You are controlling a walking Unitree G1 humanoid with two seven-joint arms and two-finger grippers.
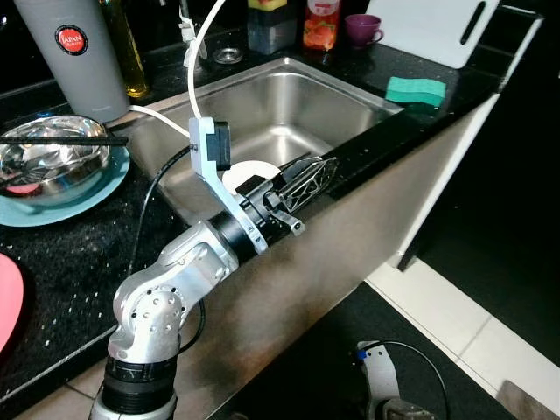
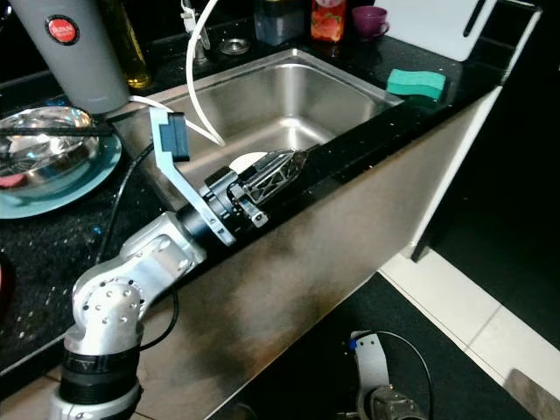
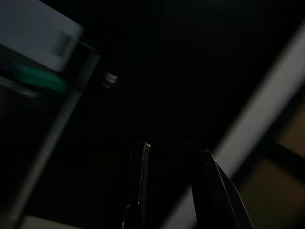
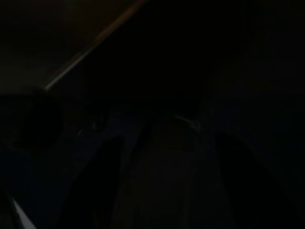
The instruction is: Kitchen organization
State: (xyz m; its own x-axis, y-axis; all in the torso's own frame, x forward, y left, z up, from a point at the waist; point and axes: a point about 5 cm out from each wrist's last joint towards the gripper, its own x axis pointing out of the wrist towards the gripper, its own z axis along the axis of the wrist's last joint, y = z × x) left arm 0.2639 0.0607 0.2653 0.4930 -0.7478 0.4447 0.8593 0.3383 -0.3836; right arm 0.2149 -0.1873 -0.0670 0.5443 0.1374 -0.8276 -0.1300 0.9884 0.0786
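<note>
While the left gripper (image 1: pixel 317 178) hovers empty at the sink's (image 1: pixel 289 96) front rim, fingers slightly apart, reaching toward the green sponge (image 1: pixel 416 90) at the counter's (image 1: pixel 79 254) front edge might nudge it off.

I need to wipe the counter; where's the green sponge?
The green sponge lies on the black counter just right of the sink, near the counter's front edge, below the white cutting board.

A black speckled countertop (image 1: pixel 79 254) ran diagonally above a brushed metal cabinet front (image 1: pixel 350 254); pale floor tiles (image 1: pixel 455 324) met a dark mat (image 1: pixel 315 367).
</note>
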